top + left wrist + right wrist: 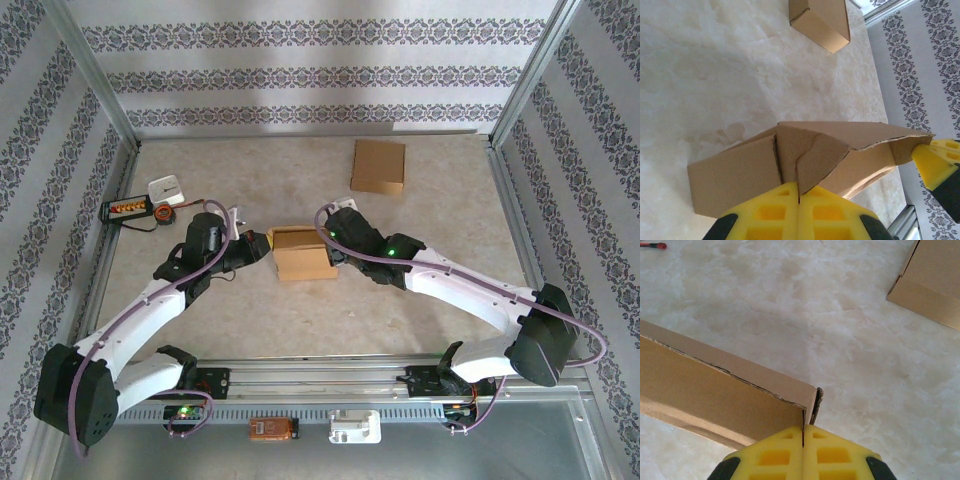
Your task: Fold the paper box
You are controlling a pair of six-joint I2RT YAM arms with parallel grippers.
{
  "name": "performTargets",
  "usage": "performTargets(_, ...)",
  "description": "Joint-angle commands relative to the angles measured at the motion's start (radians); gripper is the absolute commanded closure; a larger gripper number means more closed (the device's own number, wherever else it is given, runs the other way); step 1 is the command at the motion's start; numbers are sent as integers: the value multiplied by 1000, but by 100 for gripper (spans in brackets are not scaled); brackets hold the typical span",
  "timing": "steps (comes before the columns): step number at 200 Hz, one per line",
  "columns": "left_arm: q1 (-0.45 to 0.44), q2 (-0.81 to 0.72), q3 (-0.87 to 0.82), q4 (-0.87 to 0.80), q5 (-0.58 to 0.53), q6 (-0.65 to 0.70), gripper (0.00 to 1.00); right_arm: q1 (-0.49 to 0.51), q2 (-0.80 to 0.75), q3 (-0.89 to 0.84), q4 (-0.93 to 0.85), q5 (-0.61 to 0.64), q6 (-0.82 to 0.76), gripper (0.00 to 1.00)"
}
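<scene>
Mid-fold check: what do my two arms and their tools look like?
The left arm and right arm have white link shells, black joints and a purplish cable looped alongside. A green light glows near the right wrist. The left tool and right tool have yellow fingers with rectangular recesses and black backing.

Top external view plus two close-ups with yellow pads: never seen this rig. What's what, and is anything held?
Two robot arms are bolted at the near edge of the table. The top picture looks down from above and behind them. Each close-up comes from a camera on one wrist, and the yellow pads are that arm's own claw. The left claw and right claw are both shut, tips against opposite sides of the paper box. They pinch its cardboard. A second cardboard box lies farther back.
</scene>
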Motion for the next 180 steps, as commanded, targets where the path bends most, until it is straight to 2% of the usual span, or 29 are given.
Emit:
performTargets(1,-11,10,-61,-68,13,-39,100,19,15,-39,-5,-62,40,97)
performTargets(56,-11,23,-45,-59,16,-15,87,23,13,-49,-15,-106,70,92)
performTargets(87,-12,-21,-36,-56,-3,-7,72,23,-41,-34,-27,-113,63,82)
performTargets(106,-11,-60,-36,-58,-22,-3,64,22,-71,-21,-38,-117,60,80)
performTargets(153,-11,-141,-10,-101,-64,22,61,18,-116,16,-41,-108,51,76)
performTargets(180,-12,-142,37,-111,-107,5,61,-2,-109,44,-28,-92,48,70)
